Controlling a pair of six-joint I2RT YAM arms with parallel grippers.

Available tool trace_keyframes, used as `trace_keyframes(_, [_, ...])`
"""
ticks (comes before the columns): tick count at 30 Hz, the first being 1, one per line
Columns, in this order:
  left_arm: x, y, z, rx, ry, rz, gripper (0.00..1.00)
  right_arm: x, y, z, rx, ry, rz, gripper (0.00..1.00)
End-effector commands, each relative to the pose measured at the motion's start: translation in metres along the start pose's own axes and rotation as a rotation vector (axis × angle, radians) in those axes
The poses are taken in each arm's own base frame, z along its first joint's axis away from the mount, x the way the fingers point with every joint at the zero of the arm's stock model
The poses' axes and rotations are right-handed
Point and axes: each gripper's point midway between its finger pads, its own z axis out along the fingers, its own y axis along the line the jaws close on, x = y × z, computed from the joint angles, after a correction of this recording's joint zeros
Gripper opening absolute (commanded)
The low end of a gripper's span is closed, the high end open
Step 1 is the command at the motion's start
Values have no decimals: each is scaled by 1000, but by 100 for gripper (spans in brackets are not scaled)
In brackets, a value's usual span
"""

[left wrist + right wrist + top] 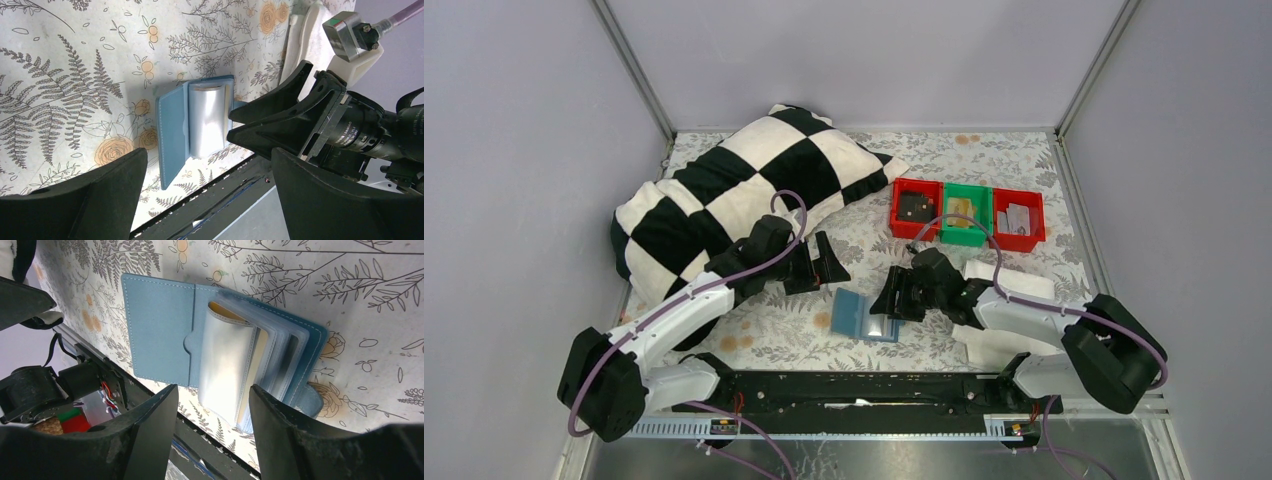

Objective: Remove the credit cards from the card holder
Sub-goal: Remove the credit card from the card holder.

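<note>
None of the cards is out yet, as far as these views let you judge: nothing card-shaped lies loose on the cloth. Close to the near edge of the bench, about midway along it, the card holder (864,315) lies opened flat, blue cover down and inside facing up, so the opening step looks done. Its clear plastic sleeves (225,365) stand fanned up from the spine. A yellowish card edge (222,310) shows inside one of them, so the removal itself is what remains for you. How many cards sit in there cannot be told. Your right gripper (892,298) is right at the holder's right-hand side with its jaws apart and nothing between them. Whether a fingertip touches the cover is not clear. Your left gripper (816,272) hangs just beyond the holder toward the far left, jaws likewise spread and empty. By my reading, one side needs to pin the cover while the other pinches a card out of its sleeve. Farther off, toward the far right corner, a row of three bins (964,215) sits with small items in them, and a checkered pillow (744,190) fills the far left corner.
</note>
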Motion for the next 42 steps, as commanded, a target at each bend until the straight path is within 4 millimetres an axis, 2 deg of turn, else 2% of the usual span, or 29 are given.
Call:
trace_keyframes(1, [-16, -19, -2, 59, -39, 37, 98, -2, 4, 3, -6, -4, -24, 61])
trace_keyframes(16, [-19, -17, -7, 45, -61, 45, 98, -4, 24, 12, -53, 38, -52, 61])
trace_keyframes(20, [-21, -17, -12, 41, -76, 53, 98, -6, 28, 14, -57, 41, -59, 61])
trace_keyframes(26, [-29, -15, -24, 17, -111, 63, 98, -6, 46, 22, -93, 63, -77, 60])
trace_keyframes(31, [-38, -10, -39, -18, -147, 57, 99, -2, 75, 37, -147, 96, -112, 60])
trace_keyframes(35, [-45, -7, -51, -34, -177, 53, 99, 5, 96, 58, -172, 135, -141, 60])
trace_keyframes(38, [-47, -5, -58, -41, -197, 50, 99, 11, 90, 80, -148, 162, -115, 58])
trace_keyframes(40, [-45, -5, -59, -36, -200, 44, 99, 18, 77, 94, -115, 195, -94, 56])
trace_keyframes(42, [-44, -5, -59, -33, -197, 43, 99, 21, 76, 97, -115, 217, -93, 54])
